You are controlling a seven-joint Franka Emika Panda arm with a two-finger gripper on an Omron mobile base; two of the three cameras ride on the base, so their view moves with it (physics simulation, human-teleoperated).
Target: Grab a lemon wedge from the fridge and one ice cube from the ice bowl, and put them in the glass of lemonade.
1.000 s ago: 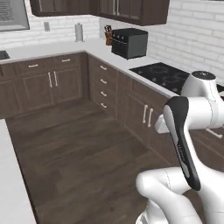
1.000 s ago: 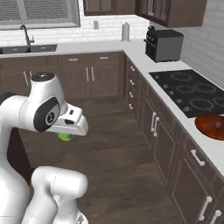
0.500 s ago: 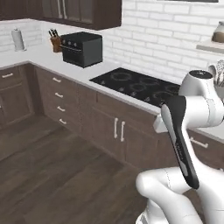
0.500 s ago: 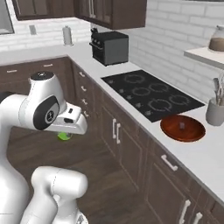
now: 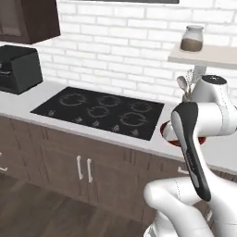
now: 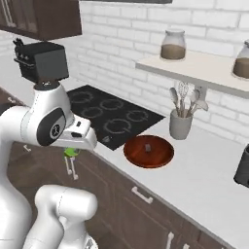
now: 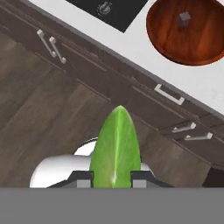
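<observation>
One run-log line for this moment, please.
pincer: shut on lemon wedge | ice cube: in ice bowl | glass: not reached

Glossy white rounded arm (image 5: 203, 115) segments, long dark grey inlay down the forearm link, dark round joint cap (image 6: 51, 127) with a small pale emblem, perhaps a logo, bulbous white base (image 6: 63, 209) at lower left

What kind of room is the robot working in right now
A home kitchen, by the look of it: a black glass cooktop set into a pale counter, a grey utensil cup holding a whisk and spoons, and dark brown cabinets below a white brick wall.
</observation>
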